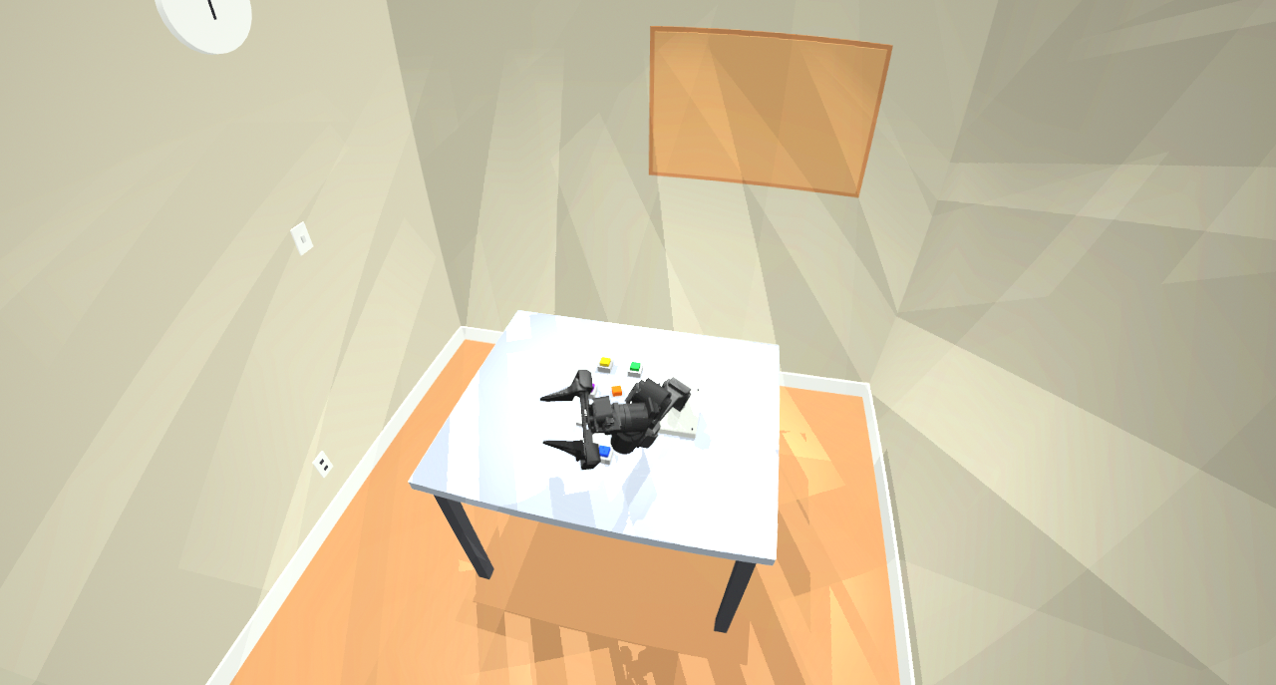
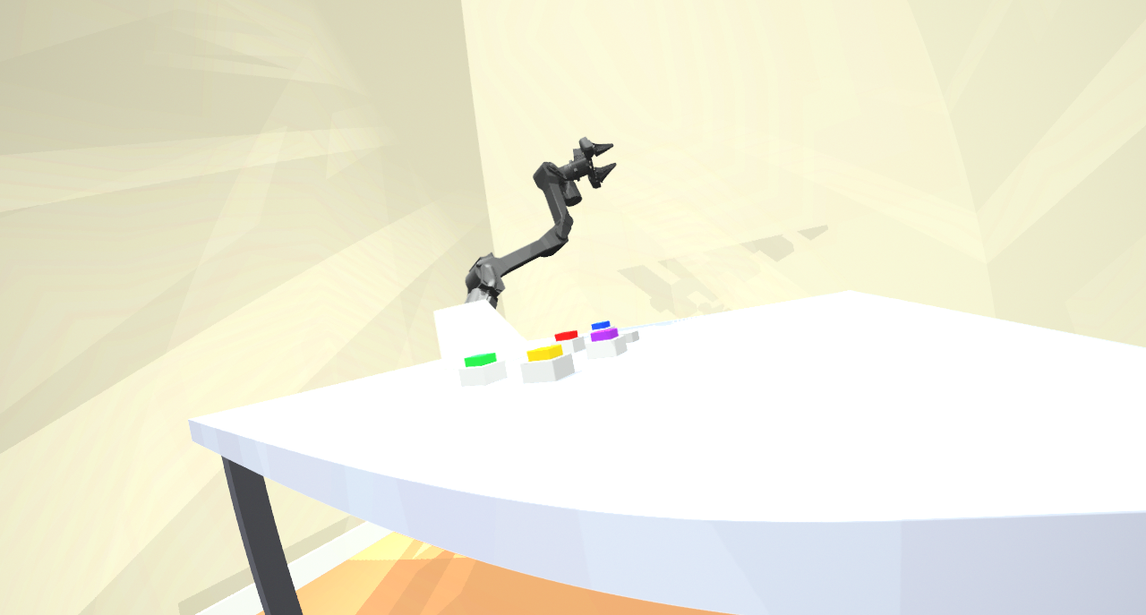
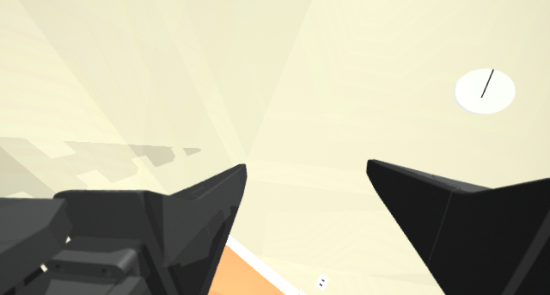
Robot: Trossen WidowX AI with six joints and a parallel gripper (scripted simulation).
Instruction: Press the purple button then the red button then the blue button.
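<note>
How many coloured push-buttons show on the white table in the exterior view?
5: green and yellow square buttons in front, red and purple behind, blue farthest; others may be hidden.

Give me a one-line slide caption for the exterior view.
Arm raised high above the table, open end effector empty, colored buttons below.

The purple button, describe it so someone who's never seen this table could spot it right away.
On the white table, a cluster of small white-based buttons sits in front of the robot arm's base. The purple button is next to the yellow button, just in front of the blue button. It is the only purple cap there.
</note>
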